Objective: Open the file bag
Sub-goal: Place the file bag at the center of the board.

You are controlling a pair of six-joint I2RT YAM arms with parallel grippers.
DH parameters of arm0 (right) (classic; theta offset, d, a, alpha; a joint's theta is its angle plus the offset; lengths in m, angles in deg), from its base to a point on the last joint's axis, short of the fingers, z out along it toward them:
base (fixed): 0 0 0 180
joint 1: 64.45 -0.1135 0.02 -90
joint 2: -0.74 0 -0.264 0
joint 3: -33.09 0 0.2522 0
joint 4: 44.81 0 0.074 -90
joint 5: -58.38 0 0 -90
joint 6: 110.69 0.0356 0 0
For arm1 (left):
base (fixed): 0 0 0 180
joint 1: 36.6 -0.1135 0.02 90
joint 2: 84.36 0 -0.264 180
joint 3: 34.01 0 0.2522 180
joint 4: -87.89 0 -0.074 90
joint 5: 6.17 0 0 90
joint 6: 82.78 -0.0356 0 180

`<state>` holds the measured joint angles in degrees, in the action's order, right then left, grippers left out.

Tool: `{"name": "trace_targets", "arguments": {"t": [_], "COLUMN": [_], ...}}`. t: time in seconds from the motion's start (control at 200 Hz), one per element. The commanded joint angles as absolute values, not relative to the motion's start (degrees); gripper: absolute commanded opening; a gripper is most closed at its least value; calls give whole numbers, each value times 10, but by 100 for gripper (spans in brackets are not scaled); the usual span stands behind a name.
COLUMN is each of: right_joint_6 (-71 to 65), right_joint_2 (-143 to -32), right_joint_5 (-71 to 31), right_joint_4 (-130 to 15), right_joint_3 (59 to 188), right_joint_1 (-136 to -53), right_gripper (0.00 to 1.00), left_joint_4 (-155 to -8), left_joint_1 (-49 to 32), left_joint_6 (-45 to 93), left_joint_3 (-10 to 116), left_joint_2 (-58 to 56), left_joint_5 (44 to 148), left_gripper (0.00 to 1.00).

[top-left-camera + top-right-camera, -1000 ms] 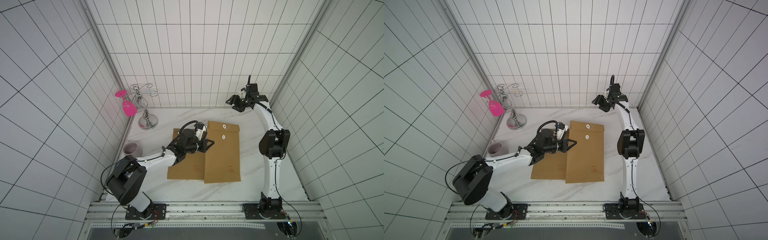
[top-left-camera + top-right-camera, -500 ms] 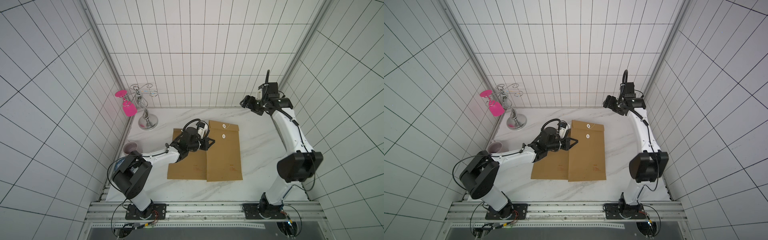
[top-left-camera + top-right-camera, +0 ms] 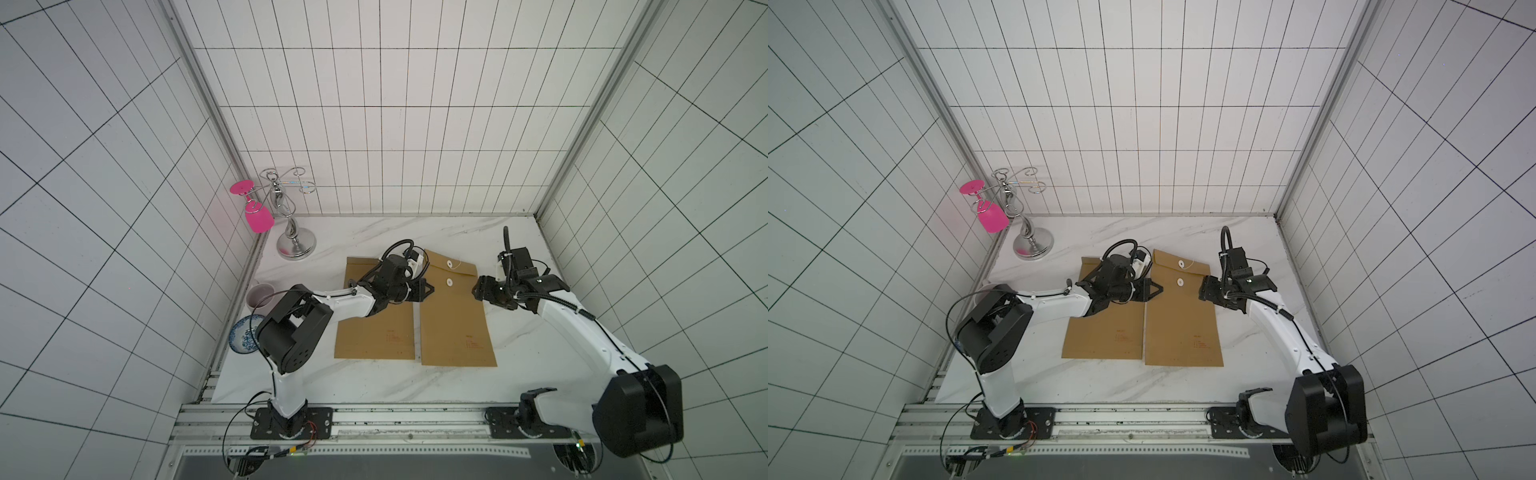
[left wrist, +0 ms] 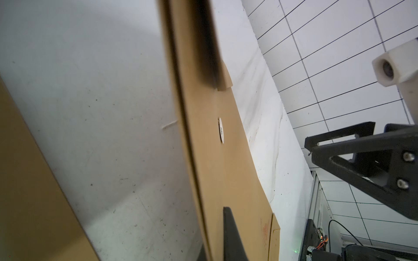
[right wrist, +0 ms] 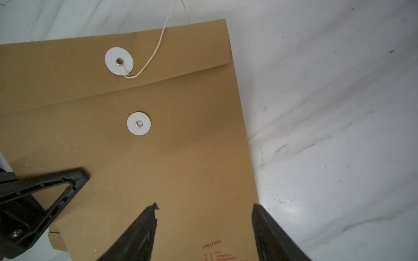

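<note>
Left gripper (image 3: 430, 288) low, reaching rightward, pressed together, apparently pinching left edge of flat brown paper file bag (image 3: 453, 324); right gripper (image 5: 204, 206) spread above its right edge

Bright even light, soft shadows, edges distorted.

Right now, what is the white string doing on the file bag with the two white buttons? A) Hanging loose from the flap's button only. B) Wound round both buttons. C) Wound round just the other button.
A: in the right wrist view the string leaves the flap's button and trails loose past the edge of the file bag, while the other button is bare.
</note>
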<state>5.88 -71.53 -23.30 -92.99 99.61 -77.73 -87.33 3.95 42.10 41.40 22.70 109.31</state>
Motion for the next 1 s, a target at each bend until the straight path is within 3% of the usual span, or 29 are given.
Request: {"name": "trace_targets", "arguments": {"t": [0.0,0.075,0.2,0.26,0.38,0.485,0.655,0.72,0.78,0.905,0.965,0.995], "right_joint_6": [83,90,94,97,98,91,67,60,55,41,33,28], "right_joint_2": [-715,-724,-745,-759,-782,-789,-806,-819,-837,-883,-905,-915], "right_joint_5": [-225,-222,-209,-205,-201,-201,-205,-220,-232,-241,-245,-244], "right_joint_4": [-867,-851,-829,-818,-806,-791,-744,-736,-720,-681,-668,-661], "right_joint_3": [959,946,934,927,923,922,918,926,932,947,956,962], "right_joint_1": [-803,-809,-809,-809,-808,-809,-809,-809,-809,-809,-809,-809], "right_gripper": [65,64,63,63,61,60,57,54,50,42,41,40], "left_joint_4": [-834,-829,-846,-835,-805,-761,-633,-614,-636,-655,-651,-656], "left_joint_1": [42,42,42,42,38,37,47,63,85,144,161,168], "left_joint_6": [407,411,428,429,419,393,349,346,352,364,378,385], "left_joint_3": [448,449,437,441,446,453,472,469,455,457,465,463], "left_joint_2": [260,268,259,254,227,194,133,117,110,153,184,196], "left_joint_5": [1084,1077,1064,1054,1035,1006,865,833,841,835,837,838], "left_gripper": [11,26,39,57,60,70,74,67,53,11,1,0]}}
